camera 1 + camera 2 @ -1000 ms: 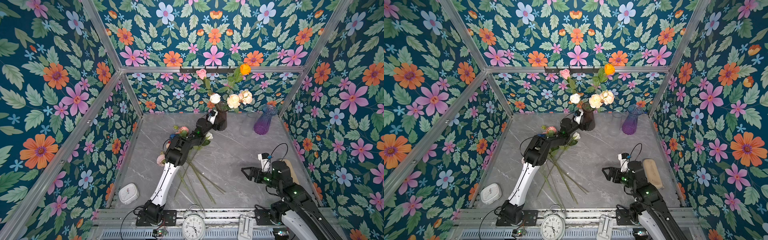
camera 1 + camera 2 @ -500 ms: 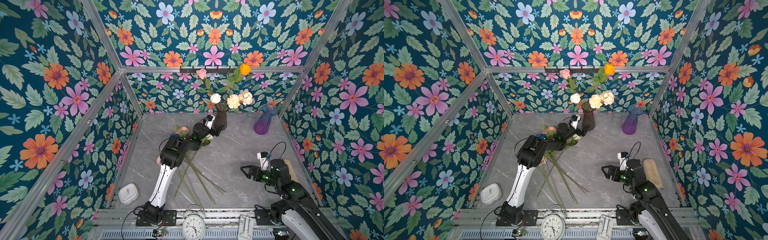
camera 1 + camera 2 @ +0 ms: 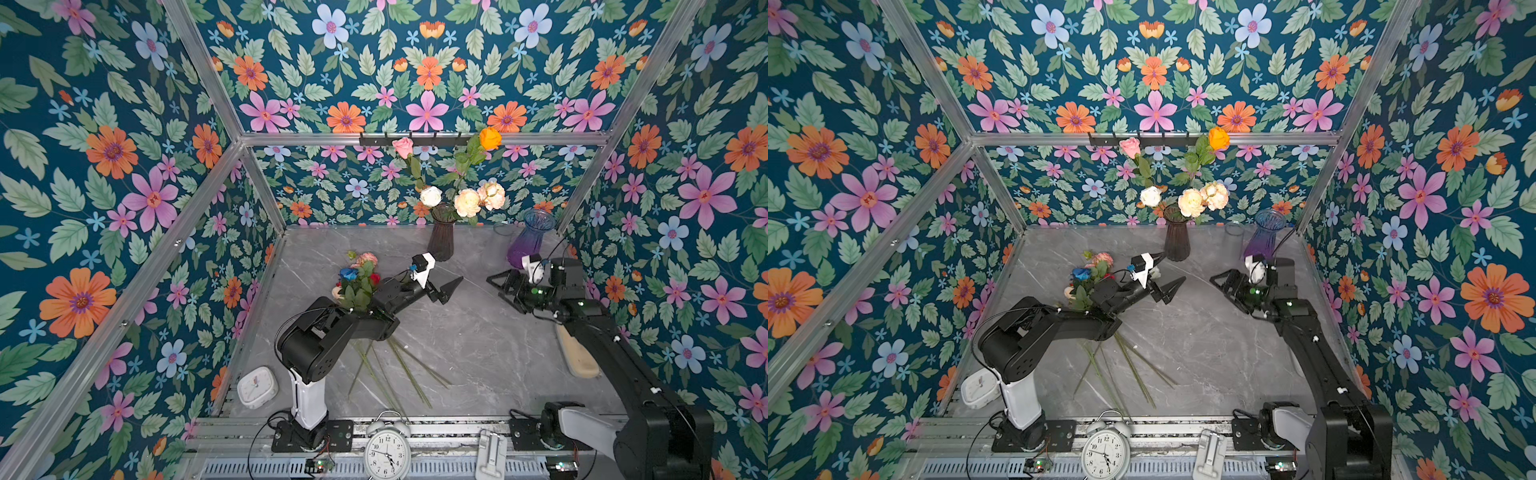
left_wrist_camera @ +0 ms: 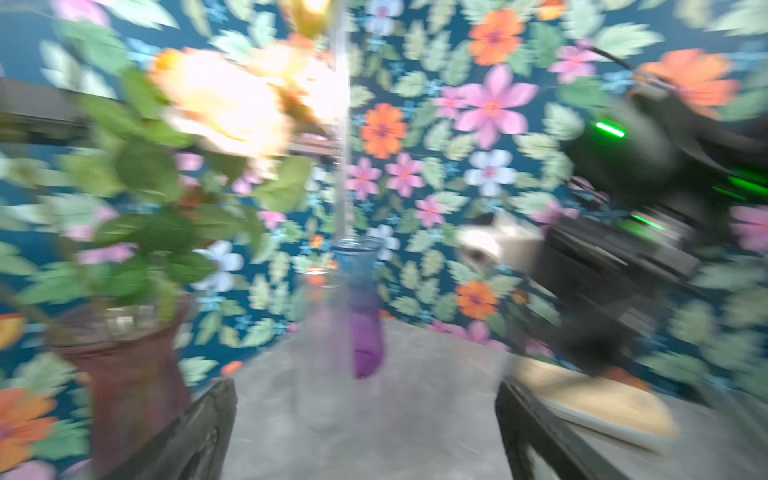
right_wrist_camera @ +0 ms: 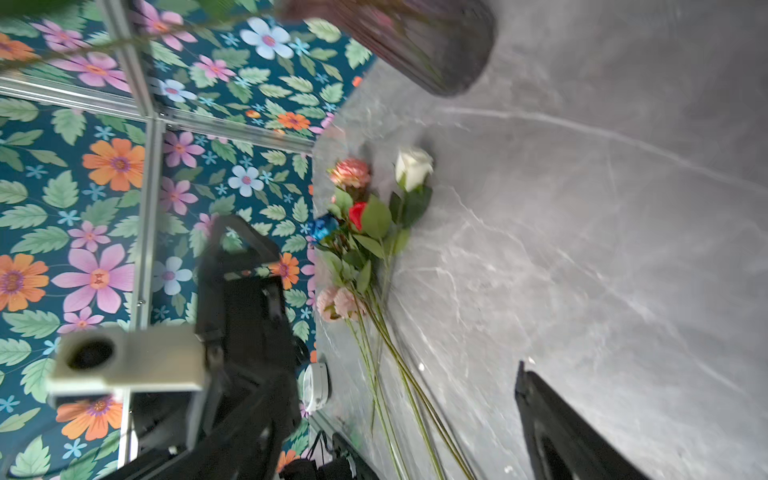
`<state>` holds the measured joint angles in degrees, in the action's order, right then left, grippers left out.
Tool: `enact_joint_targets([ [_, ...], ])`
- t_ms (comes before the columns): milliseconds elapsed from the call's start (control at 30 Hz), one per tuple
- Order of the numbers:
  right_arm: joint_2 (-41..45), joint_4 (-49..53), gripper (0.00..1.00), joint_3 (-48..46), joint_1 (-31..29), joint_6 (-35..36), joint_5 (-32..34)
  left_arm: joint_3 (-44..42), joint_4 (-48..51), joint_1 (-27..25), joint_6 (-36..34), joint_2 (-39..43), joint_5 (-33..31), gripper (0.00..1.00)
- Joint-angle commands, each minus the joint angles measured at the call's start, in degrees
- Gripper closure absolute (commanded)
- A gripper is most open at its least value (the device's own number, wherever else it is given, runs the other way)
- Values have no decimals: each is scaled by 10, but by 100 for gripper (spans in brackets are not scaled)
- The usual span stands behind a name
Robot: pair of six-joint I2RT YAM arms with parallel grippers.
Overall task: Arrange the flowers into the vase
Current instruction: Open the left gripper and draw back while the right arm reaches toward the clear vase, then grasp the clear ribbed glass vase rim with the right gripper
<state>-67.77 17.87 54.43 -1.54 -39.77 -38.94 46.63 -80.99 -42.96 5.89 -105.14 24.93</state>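
Both grippers empty, loose flowers (image 3: 359, 278) lying on the counter (image 3: 478, 353).
The left gripper (image 3: 1168, 272), jaws spread wide and holding nothing, hovers mid-frame just below the dark vase (image 3: 441, 239). A careless swing there could tip that vase, top-heavy with several blooms. The right gripper (image 3: 505, 293), also apart and empty, faces it from the right, near the purple vase (image 3: 525, 243). The loose flowers lie left of centre under the left arm, which could drag their stems.
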Motion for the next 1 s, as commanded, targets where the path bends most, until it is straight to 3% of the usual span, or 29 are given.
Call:
enact_joint_targets([
  [0, -26, 90, 11, 74, 1, 27, 112, -43, -7, -31, -24, 34, -10, 0],
  [100, -55, 105, 10, 133, 1, 17, 189, -66, 15, -65, -28, 50, -26, 0],
  [233, -118, 139, 10, 229, 1, 23, 220, -141, -17, -78, 14, 84, -26, 0],
  [333, -178, 178, 12, 304, 1, 35, 242, -184, 19, -81, 0, 123, -50, 0],
  [467, -248, 201, 27, 377, 1, 37, 255, -221, 20, -80, -49, 130, -89, 0],
  [567, -308, 226, 44, 430, 1, 43, 271, -233, -3, -80, -43, 132, -84, 0],
  [700, -365, 269, 47, 500, 1, 58, 298, -234, -22, -84, -29, 114, -78, 2],
  [833, -379, 269, 47, 511, 0, 63, 328, -240, -44, -85, -23, 100, -95, 3],
  [967, -396, 267, 55, 525, 0, 74, 335, -238, -45, -87, -17, 100, -91, 4],
])
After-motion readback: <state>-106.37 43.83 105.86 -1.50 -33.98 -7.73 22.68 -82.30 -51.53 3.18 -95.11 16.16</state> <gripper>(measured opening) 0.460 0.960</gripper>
